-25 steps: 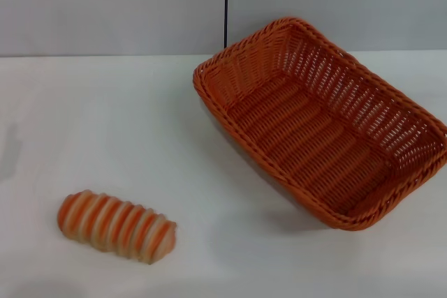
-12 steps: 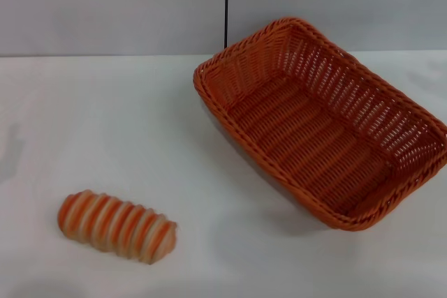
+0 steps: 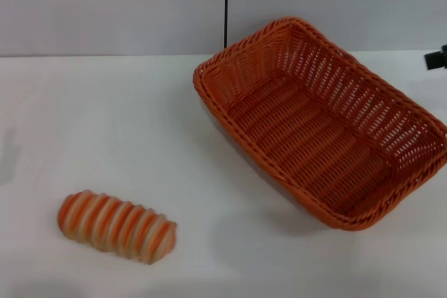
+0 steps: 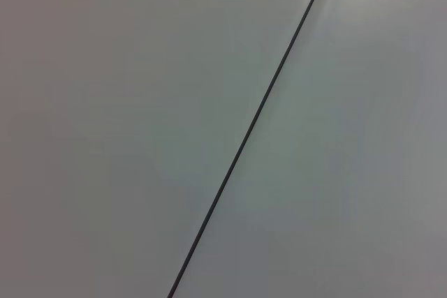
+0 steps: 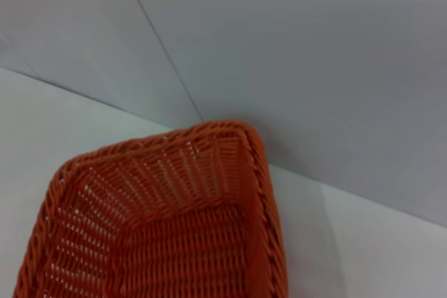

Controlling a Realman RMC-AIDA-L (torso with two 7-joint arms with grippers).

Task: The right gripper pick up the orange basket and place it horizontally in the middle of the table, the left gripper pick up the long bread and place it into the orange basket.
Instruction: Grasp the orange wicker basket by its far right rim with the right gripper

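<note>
Right gripper point(image 3: 438, 57): slim black tip, newly in sight at the right edge beyond the basket; grip state undeterminable
Orange woven wicker basket point(image 3: 321, 127): unmoved, angled on white table point(image 3: 126, 116), right side
Striped oblong toy loaf point(image 3: 116, 226): unmoved, front left, well apart

I saw even, soft overhead light. The orange basket point(image 3: 318, 123) cast a faint shadow on the white table point(image 3: 126, 123) at its near side; the long bread point(image 3: 116, 226) barely shadowed. My right wrist picture looked soft and slightly blurred, without glare.
</note>
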